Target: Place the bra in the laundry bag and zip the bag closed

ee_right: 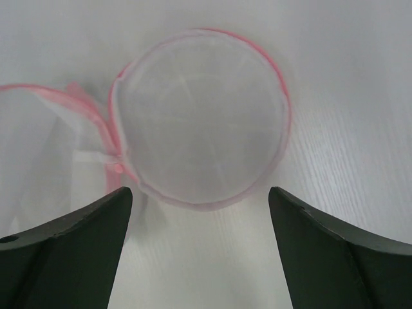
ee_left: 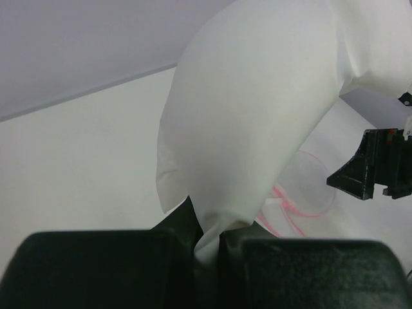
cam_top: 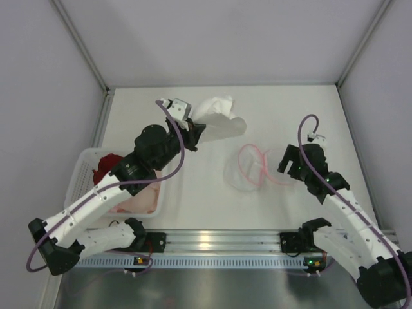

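Where the bra [cam_top: 219, 119] is: off the table [cam_top: 154, 122], hanging bunched from the left gripper [cam_top: 193, 134] over the far middle, beyond and left of the bag [cam_top: 254, 168], apart from it.
Left gripper: clamped on one fold of pale cloth; the wrist view shows the fabric running down into the slit between the fingers.
Right gripper [ee_right: 199, 193]: jaws spread wide, holding nothing, aimed at the bag's right half with a finger to either side of the round rim; whether the tips touch the table I cannot tell.
Bag: unzipped, its two mesh halves lying side by side and joined at one point; nothing shows inside.
Bra, handling: probably light, soft and padded. It droops and folds, so one pinch lifts it, but loose parts may drape over the rim and springy cups may push back out.
Where to hold: an edge fold serves for carrying; a grip nearer the cups should bunch it better for stuffing.
Bag, handling: thin, limp mesh, likely to slide or collapse unless the rim is pinned. I cannot make out the zip pull.
Surface: flat, smooth, white; probably little friction.
Room: pale walls on three sides. A basket [cam_top: 80, 168] with a red bra [cam_top: 109, 164] sits near left. The table is bare between bra and bag.
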You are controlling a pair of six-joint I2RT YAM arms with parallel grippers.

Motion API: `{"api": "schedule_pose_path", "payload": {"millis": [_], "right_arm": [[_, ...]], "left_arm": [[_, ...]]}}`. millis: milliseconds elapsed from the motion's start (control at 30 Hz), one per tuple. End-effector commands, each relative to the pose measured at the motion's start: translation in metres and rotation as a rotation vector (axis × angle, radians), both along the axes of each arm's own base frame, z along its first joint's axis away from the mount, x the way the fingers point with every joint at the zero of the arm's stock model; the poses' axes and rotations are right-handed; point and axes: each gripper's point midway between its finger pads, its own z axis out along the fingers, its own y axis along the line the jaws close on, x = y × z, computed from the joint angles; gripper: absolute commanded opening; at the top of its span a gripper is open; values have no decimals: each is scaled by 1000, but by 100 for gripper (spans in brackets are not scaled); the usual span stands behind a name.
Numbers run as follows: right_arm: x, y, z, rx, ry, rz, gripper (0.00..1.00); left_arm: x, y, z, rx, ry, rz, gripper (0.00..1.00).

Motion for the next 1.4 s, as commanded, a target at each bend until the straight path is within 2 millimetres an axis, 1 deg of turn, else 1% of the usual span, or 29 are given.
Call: {"api": "schedule_pose_path", "payload": {"millis": [0,33,67,100,133,167,200,233,267,333,367,400,433,467,500,533,600,633,800,900,933,1000,1033,1133,1200,1233,1267,1300,1367], "right_arm": [[15,-34,3,21,-60,-166,87],[16,-41,-3,20,-41,-189,87],[20,-51,-5,21,-49,-218,87],[20,-55,-10,19,-38,-233,87],[21,-61,-17,15,-18,-248,87],[26,-64,-16,14,-38,-256,88],[27,-71,-21,12,-34,-281,87],[30,-73,-23,7,-38,-284,88],[35,-76,-20,9,-64,-293,85],[41,-74,-26,9,-64,-283,80],[43,-74,-28,10,-62,-277,76],[51,-74,-25,14,-89,-278,74],[53,-74,-34,11,-65,-277,73],[56,-70,-37,24,-61,-259,69],[62,-68,-38,33,-73,-248,67],[63,-70,-47,39,-48,-255,63],[67,-73,-53,63,-38,-259,60],[68,-73,-59,65,-21,-257,60],[64,-74,-72,58,31,-261,60],[66,-74,-76,76,47,-258,57],[66,-73,-80,78,62,-255,56],[67,-70,-83,89,79,-242,54],[66,-69,-87,90,98,-238,53],[62,-66,-93,98,127,-228,50],[61,-66,-94,100,130,-228,39],[62,-65,-94,99,130,-222,31],[62,-65,-93,98,129,-221,11],[63,-67,-92,92,126,-223,0],[62,-68,-83,83,110,-221,0]], "left_arm": [[-10,-15,37,-99,-29,-82,0],[-10,-20,37,-101,-22,-102,0],[-14,-25,42,-109,-24,-134,0],[-15,-28,45,-114,-25,-148,0],[-13,-32,42,-108,-16,-155,0],[-14,-34,44,-113,-16,-163,0],[-15,-36,43,-111,-14,-169,0],[-14,-38,41,-106,-9,-172,0],[-14,-39,42,-108,-11,-174,0],[-13,-41,39,-99,-7,-181,0],[-13,-42,39,-96,-7,-186,0],[-15,-43,40,-98,-9,-194,0],[-15,-44,39,-97,-7,-200,0],[-16,-45,39,-96,-6,-203,0],[-17,-46,40,-96,-10,-212,0],[-17,-45,40,-95,-13,-212,0],[-17,-45,39,-84,-19,-212,0],[-17,-44,39,-81,-23,-210,0],[-18,-41,39,-74,-32,-208,0],[-16,-44,39,-71,-30,-213,0],[-15,-46,37,-68,-27,-213,0],[-18,-51,37,-66,-23,-248,0],[-19,-52,38,-68,-23,-253,0],[-21,-52,40,-75,-26,-262,0],[-23,-55,39,-75,-21,-280,0],[-24,-56,41,-79,-21,-285,0],[-24,-56,41,-79,-21,-291,0],[-25,-59,41,-82,-16,-303,0],[-27,-61,43,-89,-12,-320,0]]}}
